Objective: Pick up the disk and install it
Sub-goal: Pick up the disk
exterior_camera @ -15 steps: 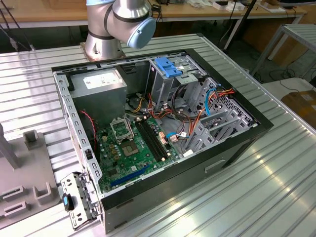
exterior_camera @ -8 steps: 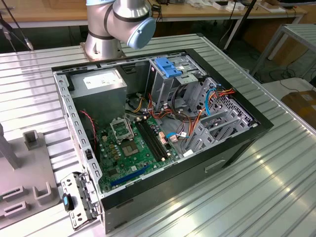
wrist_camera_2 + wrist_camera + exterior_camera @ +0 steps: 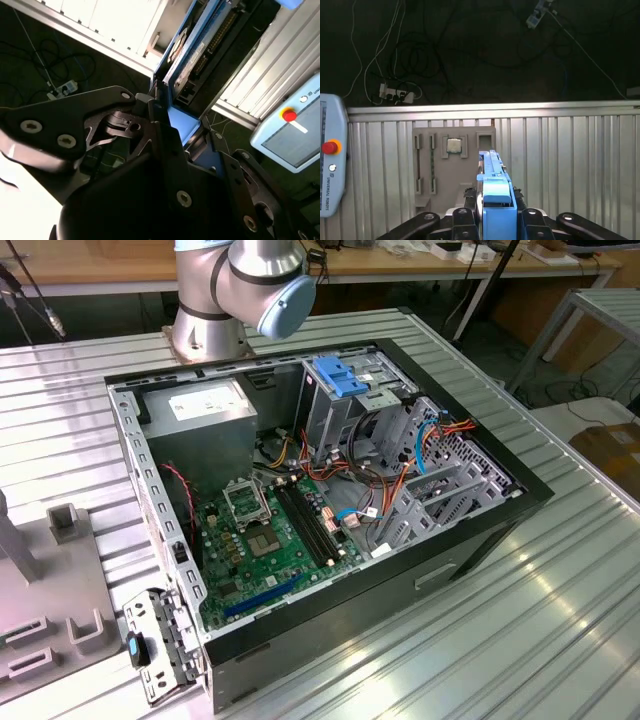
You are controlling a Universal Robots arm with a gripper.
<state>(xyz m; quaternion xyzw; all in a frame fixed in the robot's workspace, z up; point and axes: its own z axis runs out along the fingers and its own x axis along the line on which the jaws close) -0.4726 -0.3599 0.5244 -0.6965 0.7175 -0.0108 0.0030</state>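
Since the gripper [image 3: 496, 221] is clamped on the disk [image 3: 495, 192] between its fingers, pickup looks done, and seating it probably calls for careful drive bay [image 3: 345, 420] alignment.

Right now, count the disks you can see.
1: the disk, clamped edge-on in the hand in the first wrist view. More may sit hidden in the drive bays of the computer case.

The disk [image 3: 495, 200] apparently stands edgewise between the jaws, above the table [image 3: 570, 165].
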